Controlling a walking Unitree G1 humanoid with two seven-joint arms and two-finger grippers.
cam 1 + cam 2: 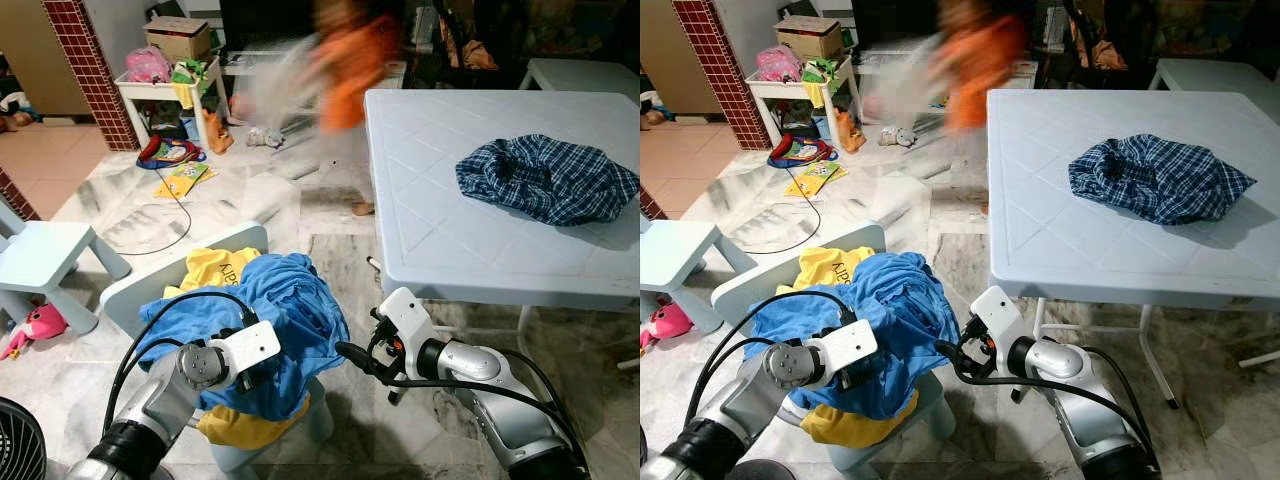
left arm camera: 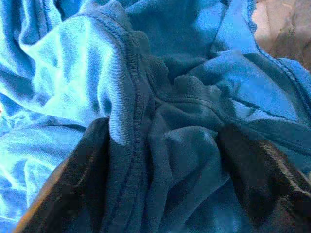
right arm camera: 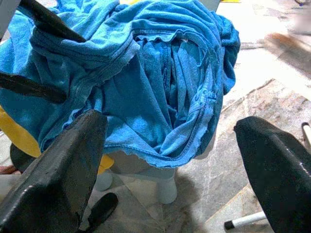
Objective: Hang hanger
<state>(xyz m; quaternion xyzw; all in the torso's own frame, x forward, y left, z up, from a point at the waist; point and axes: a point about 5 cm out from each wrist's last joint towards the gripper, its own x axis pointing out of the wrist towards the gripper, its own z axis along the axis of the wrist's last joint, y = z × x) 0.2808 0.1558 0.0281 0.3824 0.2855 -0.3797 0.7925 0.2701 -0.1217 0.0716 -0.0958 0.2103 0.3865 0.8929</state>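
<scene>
A crumpled blue shirt [image 1: 285, 300] lies heaped over a yellow garment [image 1: 215, 265] on a small pale-blue chair [image 1: 185, 268]. My left gripper [image 2: 167, 182] is pushed into the blue cloth from the near left. Its fingers [image 2: 77, 179] stand apart with a fold of the shirt's seam between them. My right gripper [image 3: 170, 125] hovers just right of the heap, level with the shirt's lower hem and apart from the cloth. It is open wide and holds nothing.
A white table [image 1: 440, 230] at the right carries a blue plaid shirt [image 1: 545, 178]; its legs stand close behind my right arm. A blurred person in orange [image 1: 350, 60] moves at the back. A pale stool [image 1: 45, 255], a fan [image 1: 20, 440], toys and a floor cable [image 1: 170, 215] are at the left.
</scene>
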